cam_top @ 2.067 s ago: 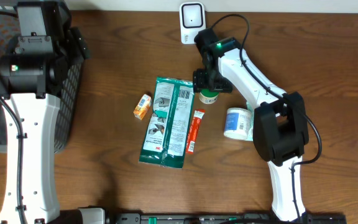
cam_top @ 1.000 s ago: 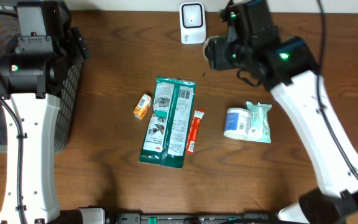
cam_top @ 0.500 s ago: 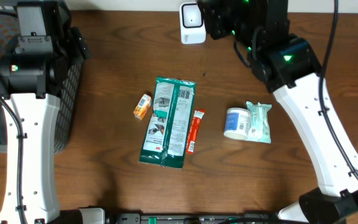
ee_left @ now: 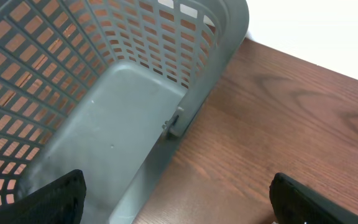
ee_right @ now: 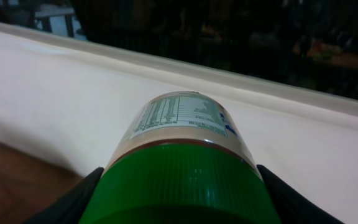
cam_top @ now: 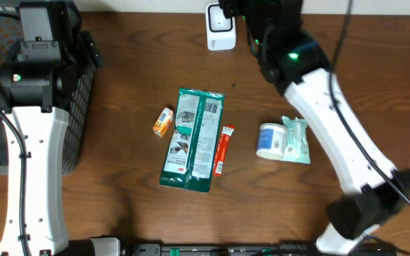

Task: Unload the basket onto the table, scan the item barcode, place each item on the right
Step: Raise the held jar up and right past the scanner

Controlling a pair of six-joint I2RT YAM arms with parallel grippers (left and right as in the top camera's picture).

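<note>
So the right gripper (ee_right: 182,202) has its jaws about halfway in, clamped around the cap end of the green-capped jar with a printed paper label (ee_right: 179,127), holding it up off the wooden table (cam_top: 376,85) at the far edge, by the small white box scanner (cam_top: 219,27). From overhead the jar is out of frame, so I can't tell how it lines up with the scanner window. My worry is that the only print I can see is the nutrition-type panel and no barcode shows, so it may be facing the wrong way and never read. Turning it risks a slip, since the grip is on a smooth round cap. The scanner also sits right on the far edge with a wall close behind, so a nudge could tip it or push it off. There's little room back there. There's open wood nearer in, before the flat green packet (cam_top: 191,139), and toward the right edge. The left gripper (ee_left: 185,205) hangs wide open and empty over the grey mesh basket (ee_left: 73,62) at the left edge, out of the way.
</note>
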